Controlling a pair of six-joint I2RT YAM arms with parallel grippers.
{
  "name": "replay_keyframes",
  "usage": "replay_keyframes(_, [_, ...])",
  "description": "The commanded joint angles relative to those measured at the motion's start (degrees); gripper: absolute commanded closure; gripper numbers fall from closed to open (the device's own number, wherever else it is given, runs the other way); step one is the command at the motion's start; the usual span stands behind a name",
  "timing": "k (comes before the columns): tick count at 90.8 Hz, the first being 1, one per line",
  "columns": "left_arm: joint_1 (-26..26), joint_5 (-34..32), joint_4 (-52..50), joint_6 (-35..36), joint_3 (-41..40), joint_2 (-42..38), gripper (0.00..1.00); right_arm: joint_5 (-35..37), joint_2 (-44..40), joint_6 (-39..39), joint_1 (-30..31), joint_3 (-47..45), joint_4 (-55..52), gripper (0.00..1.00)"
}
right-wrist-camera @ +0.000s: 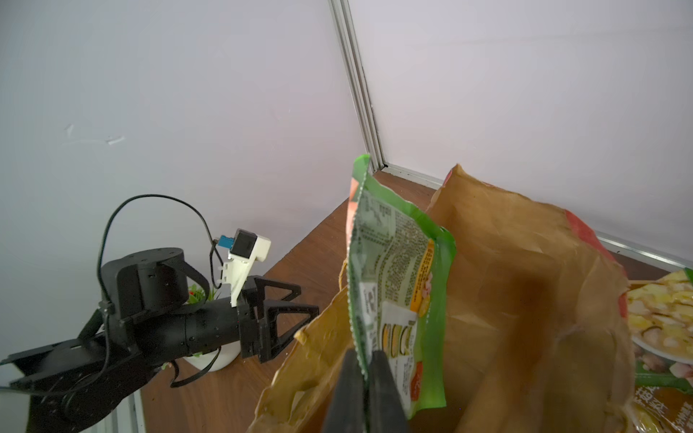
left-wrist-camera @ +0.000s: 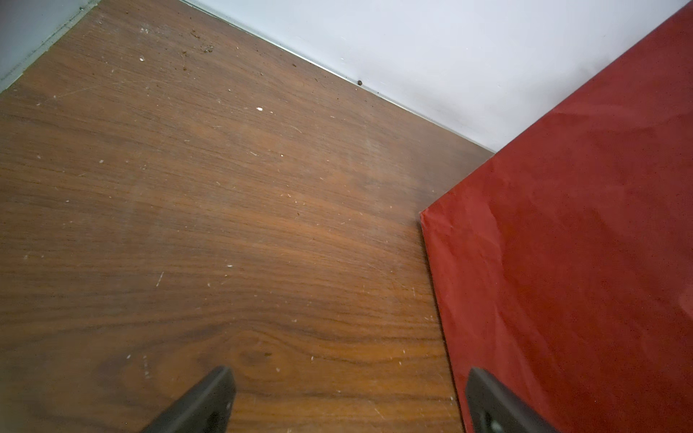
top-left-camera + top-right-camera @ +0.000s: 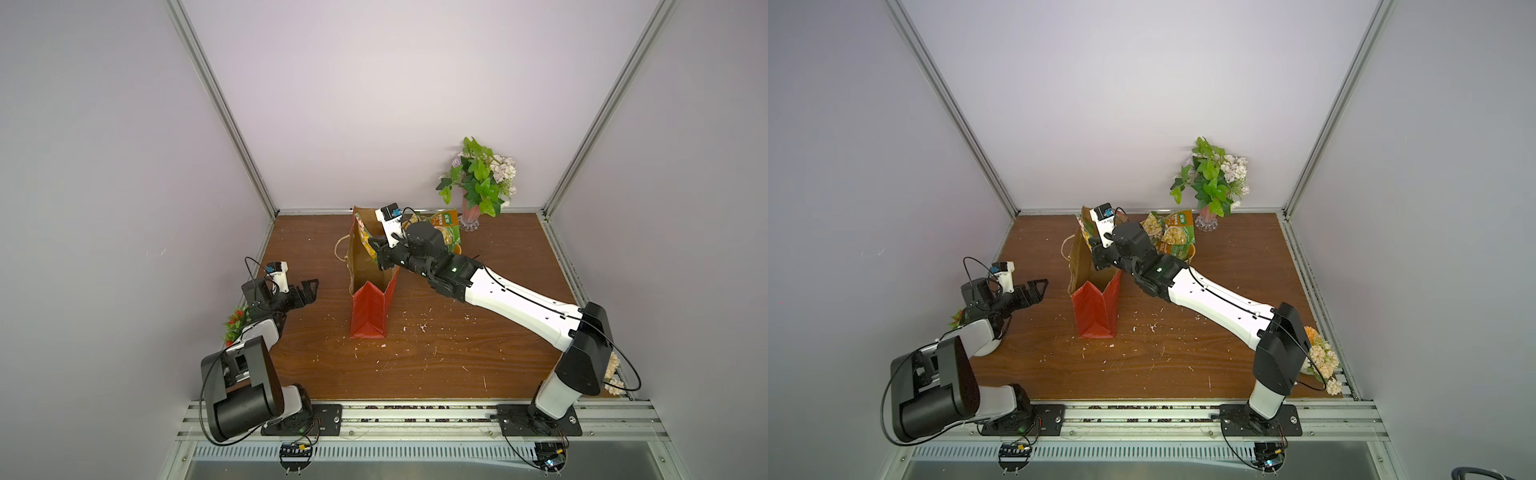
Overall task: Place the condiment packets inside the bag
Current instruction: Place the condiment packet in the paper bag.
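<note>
The wooden table [image 3: 457, 353] carries everything, and the tall red bag [image 3: 370, 311] [image 3: 1094, 307] stands on it left of the middle, nearer the far edge, with its brown mouth open upward. In both top views it rises between my two arms. A vase of flowers [image 3: 478, 178] stands in the far right corner. Just beside the bag on its right, near the far edge, the other packets [image 3: 451, 230] lie face up, green with yellow food pictures, outside the bag [image 3: 1177, 237]. My right claw [image 1: 365, 356] is at the bag's mouth, its two fingers drawn almost together with only a thin gap. In that gap sits the jagged side edge of one packet [image 1: 397, 270], so I am pinching it. The packet stands upright, its lower part down between the bag's brown walls [image 1: 525, 281] and its top corner above the rim. My left claw [image 3: 309, 289] hangs over the table toward the left edge, fingers spread wide, gripping nothing. In both top views it is apart from the bag [image 3: 1038, 286]. In its own wrist view [image 2: 348, 378], one finger lies across the bag's red wall [image 2: 581, 262]; I cannot tell there whether they touch.
</note>
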Motion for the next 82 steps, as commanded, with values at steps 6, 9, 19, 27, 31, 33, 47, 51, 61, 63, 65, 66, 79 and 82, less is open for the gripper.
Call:
replay_keyframes(6, [0.83, 1.73, 0.53, 0.68, 0.60, -0.55, 0.01, 2.48, -0.77, -0.63, 0.08, 6.25, 1.31, 0.59])
replay_keyframes(9, [0.85, 1.75, 0.53, 0.69, 0.64, -0.55, 0.01, 3.07, -0.91, -0.93, 0.00, 7.07, 0.81, 0.54])
replay_keyframes(19, [0.87, 1.79, 0.62, 0.72, 0.64, -0.55, 0.01, 5.41, -2.32, -1.75, -0.36, 8.61, -0.23, 0.44])
replay_keyframes(27, [0.82, 1.83, 0.62, 0.70, 0.60, -0.55, 0.01, 7.79, -5.12, -1.08, -1.33, 7.13, -0.09, 0.39])
replay_keyframes(31, [0.83, 1.85, 0.62, 0.70, 0.59, -0.50, 0.01, 9.31, -6.83, -0.17, -2.18, 5.24, 0.36, 0.36])
replay_keyframes(33, [0.85, 1.88, 0.60, 0.69, 0.63, -0.52, 0.01, 10.15, -7.49, 0.48, -2.74, 4.10, 0.54, 0.35])
replay_keyframes(47, [0.86, 1.99, 0.62, 0.64, 0.65, -0.32, 0.01, 14.14, -12.32, 6.10, -8.36, -3.74, 1.01, 0.27])
replay_keyframes(51, [0.82, 2.01, 0.62, 0.60, 0.65, -0.29, 0.01, 14.65, -12.97, 7.55, -10.25, -5.99, 0.64, 0.26])
replay_keyframes(61, [0.82, 2.01, 0.61, 0.61, 0.69, -0.11, 0.01, 15.16, -13.43, 10.39, -14.31, -10.97, 0.27, 0.22])
replay_keyframes(63, [0.85, 2.01, 0.62, 0.61, 0.65, -0.11, 0.01, 14.91, -13.36, 10.61, -14.93, -11.97, 0.43, 0.21])
replay_keyframes(65, [0.83, 2.01, 0.62, 0.65, 0.64, -0.11, 0.01, 14.45, -13.05, 10.80, -15.40, -12.83, 0.80, 0.20])
replay_keyframes(66, [0.87, 2.01, 0.62, 0.62, 0.64, -0.11, 0.01, 14.23, -12.93, 10.93, -15.53, -13.26, 0.92, 0.19])
replay_keyframes(79, [0.87, 1.99, 0.57, 0.69, 0.78, 0.11, 0.01, 8.61, -8.46, 12.57, -18.48, -15.35, 1.62, 0.18])
replay_keyframes(82, [0.84, 1.93, 0.55, 0.73, 0.81, 0.15, 0.01, 7.30, -7.05, 12.83, -19.02, -15.43, 1.85, 0.18])
